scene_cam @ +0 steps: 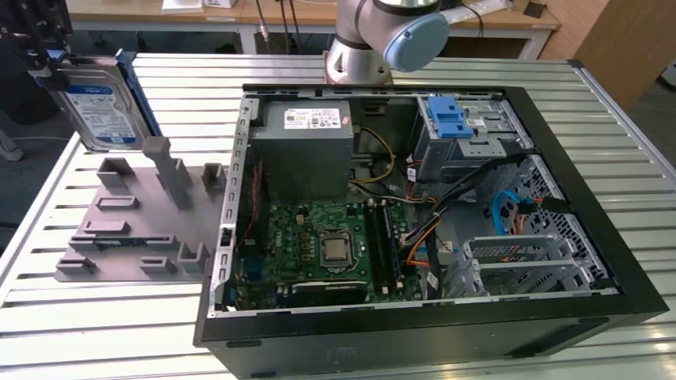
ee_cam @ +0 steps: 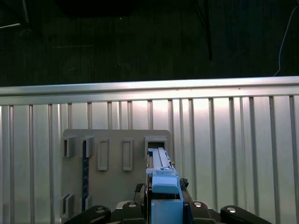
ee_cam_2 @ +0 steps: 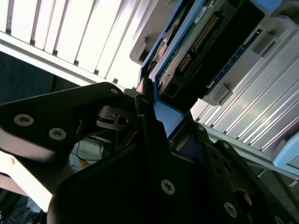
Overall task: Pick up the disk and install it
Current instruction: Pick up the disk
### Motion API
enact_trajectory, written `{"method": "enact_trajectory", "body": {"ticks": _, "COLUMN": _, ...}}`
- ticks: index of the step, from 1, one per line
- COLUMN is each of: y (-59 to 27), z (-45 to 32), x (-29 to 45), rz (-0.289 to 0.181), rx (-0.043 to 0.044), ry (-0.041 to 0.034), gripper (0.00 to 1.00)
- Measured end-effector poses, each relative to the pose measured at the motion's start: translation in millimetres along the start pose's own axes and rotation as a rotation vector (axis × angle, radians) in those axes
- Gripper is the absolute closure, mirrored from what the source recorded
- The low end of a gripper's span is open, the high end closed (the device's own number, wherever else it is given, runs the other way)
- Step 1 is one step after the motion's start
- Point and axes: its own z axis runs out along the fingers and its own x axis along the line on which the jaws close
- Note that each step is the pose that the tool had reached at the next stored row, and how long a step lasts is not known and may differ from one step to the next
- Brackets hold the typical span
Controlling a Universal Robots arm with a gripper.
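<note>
The disk (scene_cam: 104,104), silver with a blue-and-white label and a blue frame, stands on edge in the air at the exterior view's far left. My gripper (scene_cam: 58,67) is shut on its top edge. It hangs just above the grey slotted holder plate (scene_cam: 132,229) on the table. In the first wrist view the disk's blue-framed edge (ee_cam: 163,179) lies over a slot of that plate (ee_cam: 117,177), with the gripper (ee_cam: 163,207) around it. In the second wrist view the disk's circuit-board side (ee_cam_2: 201,42) runs out from between the black fingers (ee_cam_2: 145,116).
An open black computer case (scene_cam: 591,237) lies on the slatted metal table (scene_cam: 623,111), to the exterior view's right of the plate. Inside are a grey power supply (scene_cam: 306,154), a green motherboard (scene_cam: 317,245) and a drive bay with a light-blue latch (scene_cam: 449,119). The arm's base (scene_cam: 365,47) stands behind the case.
</note>
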Motion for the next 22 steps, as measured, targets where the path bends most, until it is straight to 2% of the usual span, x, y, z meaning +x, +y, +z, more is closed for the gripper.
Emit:
{"method": "enact_trajectory", "body": {"ticks": 17, "y": 0.4, "z": -17.3, "x": 0.2, "rz": 0.0, "rx": 0.0001, "ry": 0.0, "gripper": 0.64}}
{"method": "enact_trajectory", "body": {"ticks": 22, "y": 0.6, "z": -25.8, "x": 0.2, "rz": 0.0, "rx": -0.0001, "ry": -0.0002, "gripper": 0.64}}
